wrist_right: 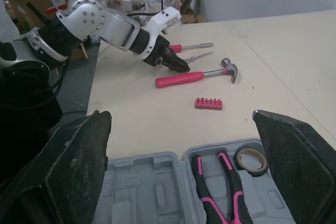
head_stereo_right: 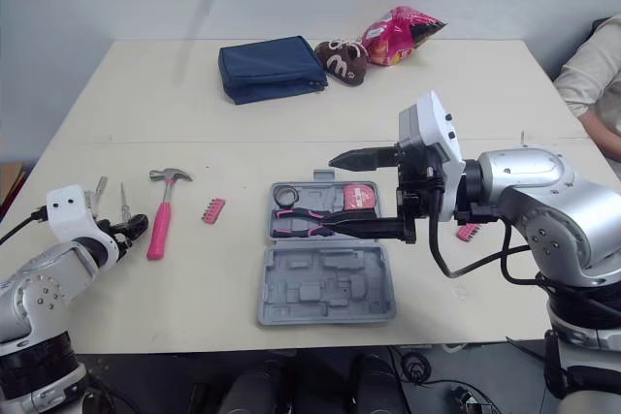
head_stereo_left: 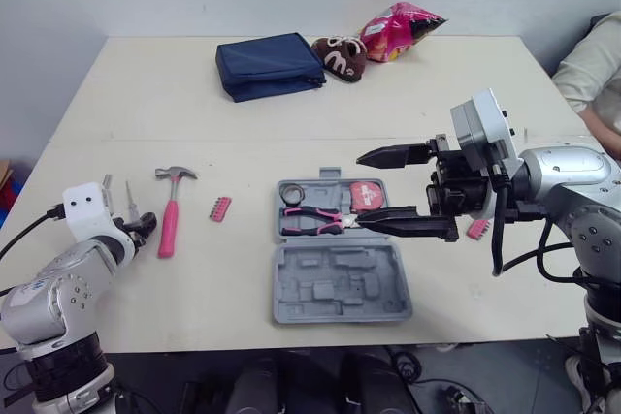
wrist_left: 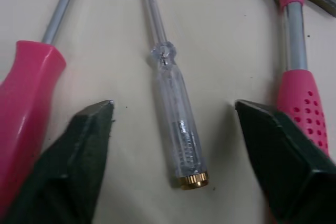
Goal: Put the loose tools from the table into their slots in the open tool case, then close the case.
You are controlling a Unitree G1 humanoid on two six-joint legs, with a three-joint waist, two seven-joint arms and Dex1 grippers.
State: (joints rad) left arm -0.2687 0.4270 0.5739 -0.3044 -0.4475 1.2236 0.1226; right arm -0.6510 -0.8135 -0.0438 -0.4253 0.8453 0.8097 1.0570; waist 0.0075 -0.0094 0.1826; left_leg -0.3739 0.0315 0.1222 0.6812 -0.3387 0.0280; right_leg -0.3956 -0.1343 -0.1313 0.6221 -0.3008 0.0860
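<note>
Tool case [head_stereo_left: 335, 283] sits open at the front-middle of the bench [head_stereo_left: 146, 94], with the pink-handled pliers [head_stereo_left: 310, 221] and a roll of tape [head_stereo_left: 294, 192] in its far half. The right jaws are spread wide over that half, holding nothing. The left jaws are open too, down low with the clear screwdriver [wrist_left: 173, 124] lying between them, untouched. The pink screwdriver [wrist_left: 26, 103] is just outside one finger, the hammer [head_stereo_left: 171, 215] outside the other. A strip of pink bits [head_stereo_left: 220, 207] lies between hammer and case.
</note>
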